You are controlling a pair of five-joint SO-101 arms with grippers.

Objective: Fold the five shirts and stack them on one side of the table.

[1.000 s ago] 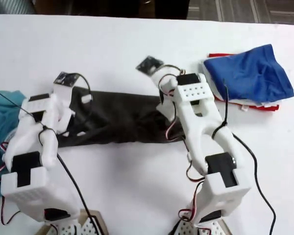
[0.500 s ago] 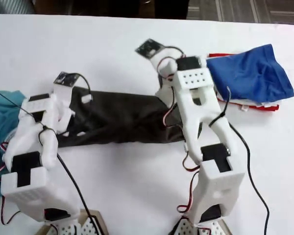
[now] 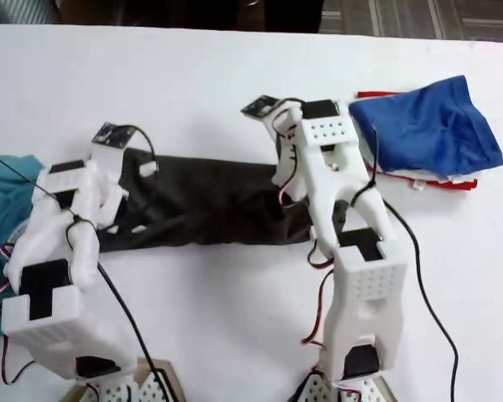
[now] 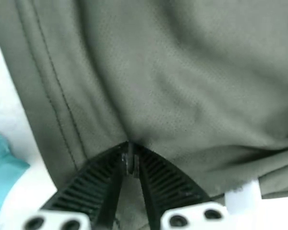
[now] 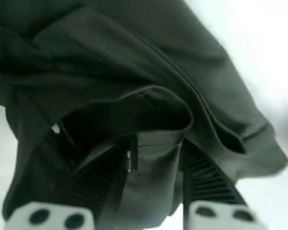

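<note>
on the white surface (image 3: 151, 75) you find a crumpled teal fabric shirt (image 3: 2, 180) at far left. the left jaws are clamped on the long dark grey folded shirt (image 3: 201, 205); the right jaws are parted over its other end. a folded blue fabric shirt (image 3: 423, 126) tops the right-hand stack (image 3: 453, 181).

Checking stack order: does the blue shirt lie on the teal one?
No, the blue shirt lies across the table from the teal shirt.

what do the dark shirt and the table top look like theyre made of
The dark grey folded shirt looks like thin, matte synthetic knit, going by its fine mesh texture and stitched hem. The white table top looks smooth and hard with a faint sheen, perhaps laminate.
</note>
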